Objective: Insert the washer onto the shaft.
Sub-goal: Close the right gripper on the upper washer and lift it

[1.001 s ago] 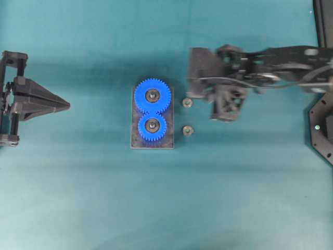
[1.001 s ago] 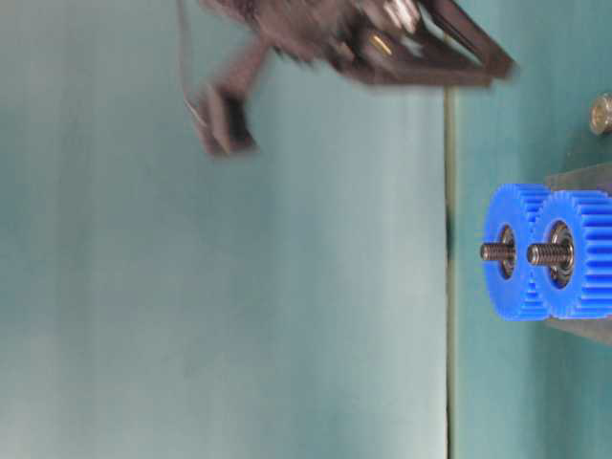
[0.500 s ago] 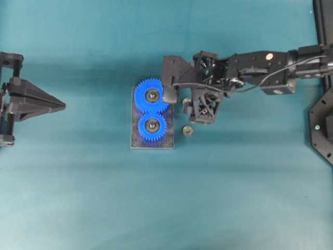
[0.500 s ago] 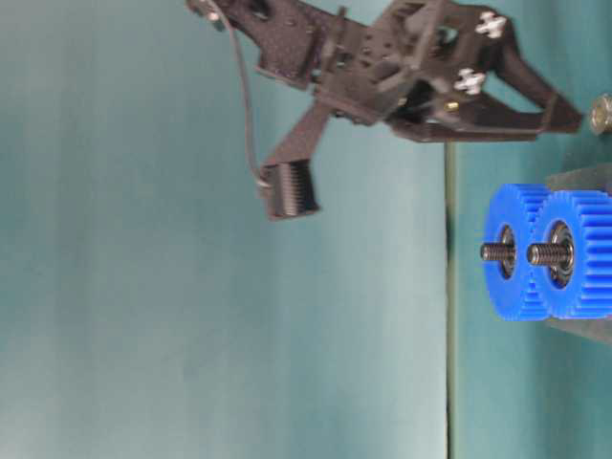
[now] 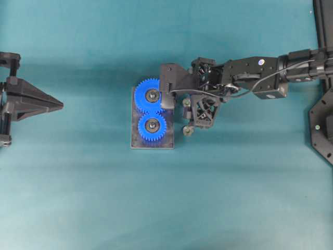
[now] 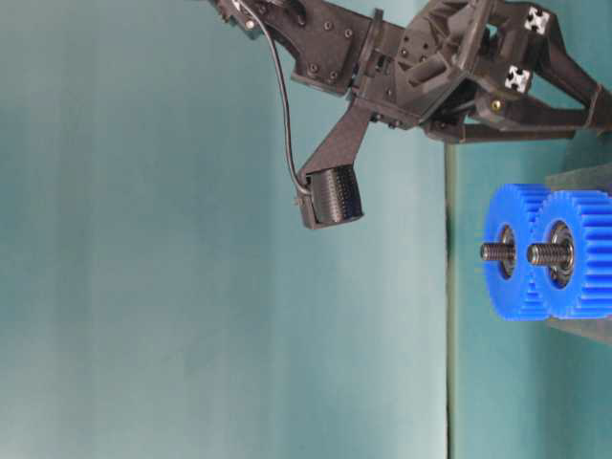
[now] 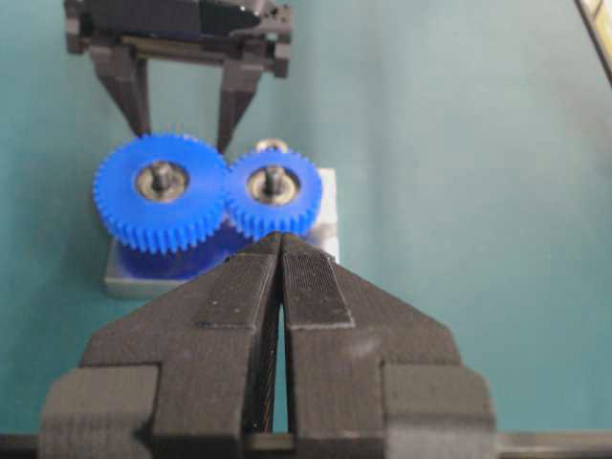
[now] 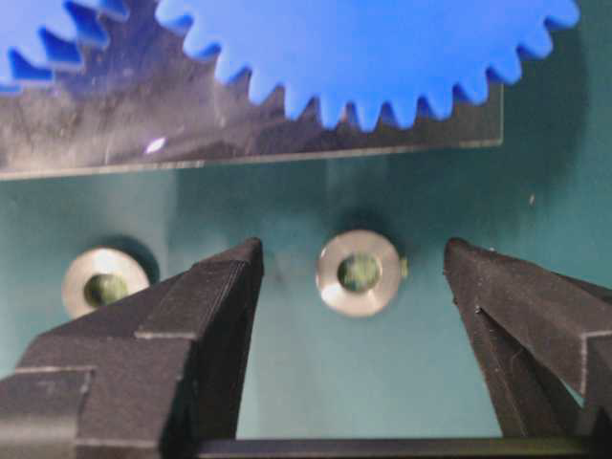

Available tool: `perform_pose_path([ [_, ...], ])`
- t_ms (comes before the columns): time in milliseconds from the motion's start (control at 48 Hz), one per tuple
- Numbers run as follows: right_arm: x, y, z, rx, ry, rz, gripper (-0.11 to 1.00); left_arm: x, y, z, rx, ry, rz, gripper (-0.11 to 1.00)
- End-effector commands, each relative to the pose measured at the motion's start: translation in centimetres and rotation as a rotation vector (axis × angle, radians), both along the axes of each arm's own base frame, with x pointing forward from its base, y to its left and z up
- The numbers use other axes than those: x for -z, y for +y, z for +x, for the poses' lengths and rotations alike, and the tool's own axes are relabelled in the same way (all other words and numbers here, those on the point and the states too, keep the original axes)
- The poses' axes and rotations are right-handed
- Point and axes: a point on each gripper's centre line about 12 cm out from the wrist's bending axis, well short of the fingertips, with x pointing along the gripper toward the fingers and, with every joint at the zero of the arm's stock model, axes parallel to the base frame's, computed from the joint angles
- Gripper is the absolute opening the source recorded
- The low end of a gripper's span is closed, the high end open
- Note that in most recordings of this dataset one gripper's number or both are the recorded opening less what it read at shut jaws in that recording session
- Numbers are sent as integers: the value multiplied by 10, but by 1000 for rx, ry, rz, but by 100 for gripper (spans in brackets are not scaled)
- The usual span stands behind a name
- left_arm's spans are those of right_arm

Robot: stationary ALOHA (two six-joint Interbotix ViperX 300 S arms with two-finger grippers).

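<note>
With the right gripper [image 8: 352, 287] wide open and empty, straddling the washer [image 8: 359, 273] that lies flat on the table at 3 o'clock of the larger blue gear [image 8: 382, 48], lower squarely, then close gently.

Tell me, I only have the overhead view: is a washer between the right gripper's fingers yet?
Observer: Yes. The right wrist view shows one round silver metal washer lying on the teal table between the open right gripper fingers, untouched.
Operator: Where is the other one?
Observer: A second silver washer lies outside one finger.
Operator: Left gripper?
Observer: The left gripper is shut, pointing at the two blue plastic gears.
</note>
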Motion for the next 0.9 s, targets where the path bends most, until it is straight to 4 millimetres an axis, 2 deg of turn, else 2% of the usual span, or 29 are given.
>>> perform_pose_path([
  [0, -7, -3, 2, 0, -24, -6, 79, -6, 0, 2, 0, -15, 0, 1],
  [167, 0, -2, -3, 3, -3, -1, 78, -6, 0, 2, -1, -15, -2, 1],
  [646, 2, -5, -7, 18, 4, 2, 75, -6, 0, 2, -1, -17, -3, 1],
  [730, 1, -6, -7, 19, 4, 2, 70, -6, 0, 2, -1, -17, -2, 1],
  [876, 2, -8, -8, 27, 10, 4, 49, -6, 0, 2, -1, -18, -5, 1],
])
